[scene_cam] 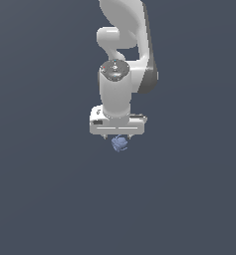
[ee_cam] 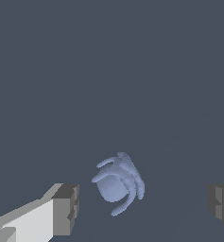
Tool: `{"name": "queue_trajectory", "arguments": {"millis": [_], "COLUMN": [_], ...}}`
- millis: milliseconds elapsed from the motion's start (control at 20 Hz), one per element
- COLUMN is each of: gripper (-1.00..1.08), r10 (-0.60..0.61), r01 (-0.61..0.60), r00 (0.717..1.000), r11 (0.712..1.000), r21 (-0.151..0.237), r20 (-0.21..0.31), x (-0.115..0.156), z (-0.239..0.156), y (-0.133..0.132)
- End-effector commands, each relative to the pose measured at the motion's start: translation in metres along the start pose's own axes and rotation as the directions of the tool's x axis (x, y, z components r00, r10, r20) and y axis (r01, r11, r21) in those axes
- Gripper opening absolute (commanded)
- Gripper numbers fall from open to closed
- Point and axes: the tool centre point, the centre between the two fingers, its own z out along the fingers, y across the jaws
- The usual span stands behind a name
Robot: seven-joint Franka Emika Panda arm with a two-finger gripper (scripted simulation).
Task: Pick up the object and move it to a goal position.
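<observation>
here, in the exterior view, the white arm [scene_cam: 120, 74] hangs straight down from the top of the frame, and its end effector [scene_cam: 119, 138] points downward over a flat, dark slate-grey bench [scene_cam: 45, 199]. the object [scene_cam: 119, 144] — a small, lumpy periwinkle-blue blob with darker creases — sits directly beneath the wide white body of the end effector, near the middle of the frame and much narrower than that body. two short fingertips poke down from the underside of the body, one on each side of the blob's top; whether they reach it cannot be told from this view.

the wrist view is clearer. the end effector [ee_cam: 144, 205] is released, its jaws spread wide: one grey finger pad [ee_cam: 66, 208] shows at one lower corner on the end of a white finger, and the other pad [ee_cam: 221, 204] shows at the opposite edge, partly cut off by the frame. the object [ee_cam: 117, 183] lies between them — nearer the first pad than the second, with bench showing on both sides, so neither pad touches it. its surface looks ribbed, curved ridges wrapping round a rounder core. whether the blob rests on the bench cannot be told for certain.
</observation>
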Motion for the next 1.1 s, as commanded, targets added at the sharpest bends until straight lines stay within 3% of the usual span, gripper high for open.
{"name": "queue_trajectory", "arguments": {"millis": [0,650,1050], "gripper": [1.00,1.00,1.00], "r10": [0.000,0.006,-0.066], "r01": [0.000,-0.006,0.066], "r00": [1.000,1.000,0.998], "r11": [1.000,1.000,0.998], "r21": [0.000,-0.022,-0.024], "r20": [0.000,-0.020,-0.017], "x": [0.000,0.002,-0.004], "z": [0.000,-0.002,0.009], "y": [0.000,0.008,0.006]}}
